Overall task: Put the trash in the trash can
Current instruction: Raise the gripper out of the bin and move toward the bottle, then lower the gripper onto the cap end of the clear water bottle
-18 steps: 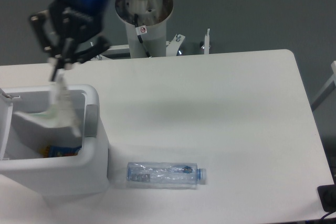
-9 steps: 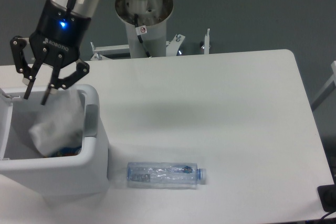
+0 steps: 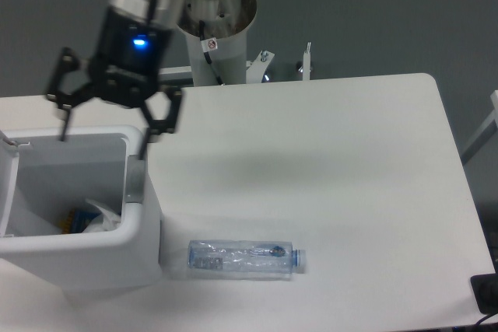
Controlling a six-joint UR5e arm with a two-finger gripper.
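One bottle point(image 3: 246, 259) lies on its side on the white desk point(image 3: 334, 169), near the front edge and just right of the bin point(image 3: 78, 207). Its long axis runs left to right, almost parallel to the front edge, with the bluish cap pointing right and the base toward the bin; a narrow gap of bare desk separates the two. It is clear, somewhat crumpled plastic with a bluish label. The bin sits at the front left corner of the desk with its top open, a grey tab on the side facing the bottle, and its lid point(image 3: 6, 184) standing at the far left edge of the view. Inside, at the bottom toward the near right corner, rests the wrapper point(image 3: 99, 218), a crumpled white scrap, beside something with orange and blue colouring that is too small to identify. The pincer point(image 3: 109, 118) hangs above the bin's back rim, its fingers spread wide and holding nothing; one finger point(image 3: 159, 114) is over the bin's back right corner, the other above the back left. A blue light glows on the wrist above it.
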